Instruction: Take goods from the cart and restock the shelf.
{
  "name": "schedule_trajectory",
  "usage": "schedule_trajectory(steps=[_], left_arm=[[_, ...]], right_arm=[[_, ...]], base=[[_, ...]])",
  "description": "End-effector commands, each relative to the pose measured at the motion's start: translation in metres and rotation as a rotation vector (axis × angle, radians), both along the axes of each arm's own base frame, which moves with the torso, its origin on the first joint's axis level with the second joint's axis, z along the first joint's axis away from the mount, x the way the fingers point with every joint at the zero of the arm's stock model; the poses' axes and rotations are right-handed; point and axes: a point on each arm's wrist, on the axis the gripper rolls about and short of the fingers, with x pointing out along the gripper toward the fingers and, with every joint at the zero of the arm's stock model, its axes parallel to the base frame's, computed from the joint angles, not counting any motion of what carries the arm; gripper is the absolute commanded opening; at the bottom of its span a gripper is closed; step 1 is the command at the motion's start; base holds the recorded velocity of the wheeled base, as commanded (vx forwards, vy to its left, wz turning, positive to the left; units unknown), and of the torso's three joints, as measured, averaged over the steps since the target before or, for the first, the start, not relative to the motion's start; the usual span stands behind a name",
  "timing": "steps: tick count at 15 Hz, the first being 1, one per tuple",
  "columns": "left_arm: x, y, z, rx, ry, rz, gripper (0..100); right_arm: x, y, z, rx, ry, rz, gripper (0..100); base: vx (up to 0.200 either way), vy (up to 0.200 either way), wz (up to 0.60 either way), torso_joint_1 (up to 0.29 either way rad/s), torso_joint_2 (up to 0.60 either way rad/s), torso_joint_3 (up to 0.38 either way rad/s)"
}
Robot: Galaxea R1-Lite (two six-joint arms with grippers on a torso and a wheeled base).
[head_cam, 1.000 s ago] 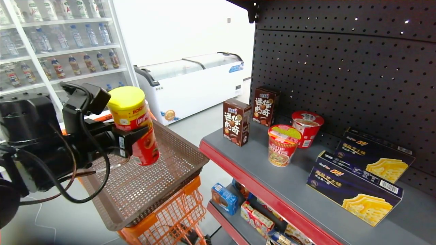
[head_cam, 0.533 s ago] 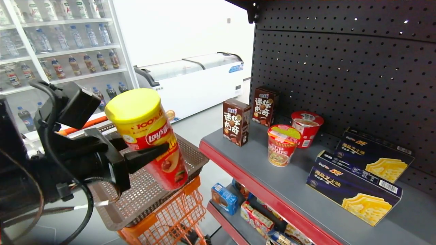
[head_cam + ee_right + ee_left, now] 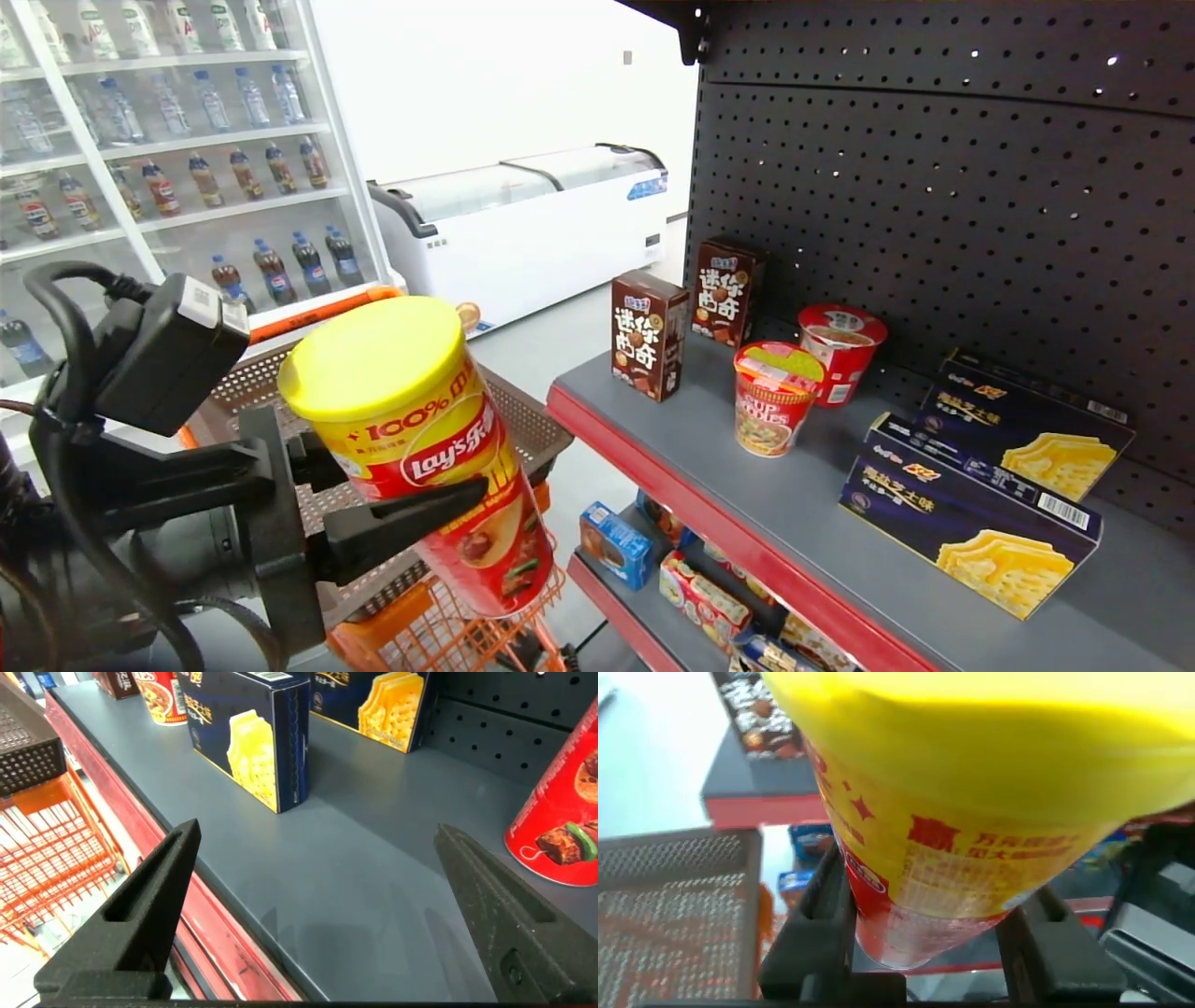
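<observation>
Left gripper (image 3: 392, 471) clamped on chip can (image 3: 420, 439), fingers on either side of the red body well below the yellow lid; can tilted, lid toward the camera, held in the air over the near edge of the brown mesh basket (image 3: 527, 425) on the orange cart (image 3: 448, 625), left of the shelf (image 3: 653, 420) and not touching it. Right gripper (image 3: 318, 915) wide apart, holding nothing, over bare grey shelf top, with dark blue boxes (image 3: 252, 737) and a second red can (image 3: 561, 812) standing beyond it. On the shelf in head view: two chocolate boxes (image 3: 649, 331) upright, two cup noodles (image 3: 775, 397) beside them
</observation>
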Motion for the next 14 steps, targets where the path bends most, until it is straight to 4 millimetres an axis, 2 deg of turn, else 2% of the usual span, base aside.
schedule_trajectory(steps=[1,3,7,12,14], left_arm=[[0.003,-0.008,-0.001,0.002,0.014,-0.047,0],[0.011,-0.021,-0.007,0.023,0.031,-0.111,0],[-0.006,-0.040,-0.010,0.034,0.033,-0.264,0],[-0.009,-0.047,-0.016,0.051,0.057,-0.296,0],[-0.010,-0.049,-0.016,0.052,0.061,-0.309,0]], right_arm=[[0.000,0.000,0.000,0.000,-0.001,0.000,100],[0.000,0.000,0.000,0.000,-0.001,0.000,100],[0.000,0.000,0.000,0.000,-0.001,0.002,100],[0.000,0.000,0.000,0.000,-0.001,0.000,100],[0.000,0.000,0.000,0.000,-0.001,0.000,100]], base=[[0.000,0.000,0.00,0.000,0.00,0.000],[0.000,0.000,0.00,0.000,0.00,0.000],[0.000,0.000,0.00,0.000,0.00,0.000],[0.000,0.000,0.00,0.000,0.00,0.000],[0.000,0.000,-0.60,0.005,0.00,0.005]])
